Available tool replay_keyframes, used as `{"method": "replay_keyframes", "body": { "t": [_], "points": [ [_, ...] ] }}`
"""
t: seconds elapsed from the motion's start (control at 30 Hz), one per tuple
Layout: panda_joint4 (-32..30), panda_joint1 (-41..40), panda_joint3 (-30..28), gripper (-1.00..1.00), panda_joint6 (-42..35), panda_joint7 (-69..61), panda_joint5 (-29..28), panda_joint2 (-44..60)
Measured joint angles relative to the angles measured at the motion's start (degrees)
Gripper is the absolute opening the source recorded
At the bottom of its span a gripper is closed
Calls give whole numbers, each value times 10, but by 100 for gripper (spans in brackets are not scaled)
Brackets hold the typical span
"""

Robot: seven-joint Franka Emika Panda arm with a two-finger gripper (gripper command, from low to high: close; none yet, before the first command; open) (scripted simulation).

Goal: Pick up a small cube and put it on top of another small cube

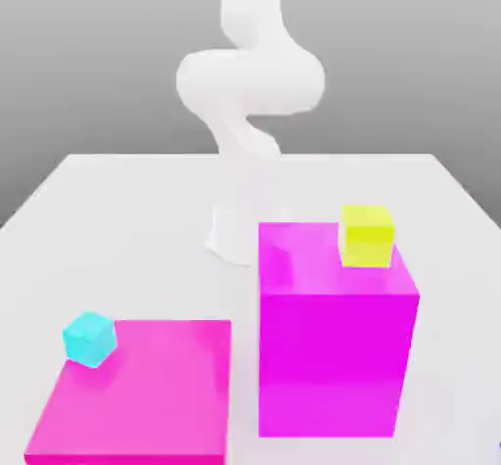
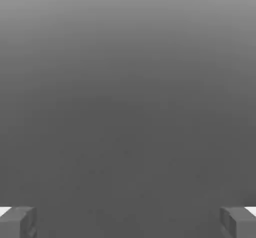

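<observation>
Two small cubes are in view. In the hand view my gripper (image 2: 128, 223) is open, its two grey fingertips (image 2: 18, 222) far apart with nothing between them and plain grey background beyond. A yellow cube (image 1: 367, 235) sits on the far right corner of a tall magenta block (image 1: 333, 355). On the far left corner of a flat magenta slab (image 1: 147, 395) rests a light cyan cube (image 1: 89, 339). The white arm (image 1: 250, 81) rises behind them from the middle of the table and runs up past the exterior view's top edge.
The white table (image 1: 117, 218) stretches around the two magenta blocks, which stand side by side near the front. The arm's base (image 1: 233, 238) stands just behind the tall block.
</observation>
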Motion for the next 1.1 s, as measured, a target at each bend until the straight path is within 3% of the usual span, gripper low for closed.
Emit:
{"method": "replay_keyframes", "body": {
  "t": [0.6, 0.83, 0.87, 1.1],
  "points": [
    [-310, 302, 67, 0, 294, -448, 12, 376],
    [-302, 364, 11, 0, 423, -425, -55, 538],
    [-298, 372, 3, -100, 438, -424, -57, 556],
    [-298, 373, 1, -100, 440, -422, -60, 559]
  ]
}}
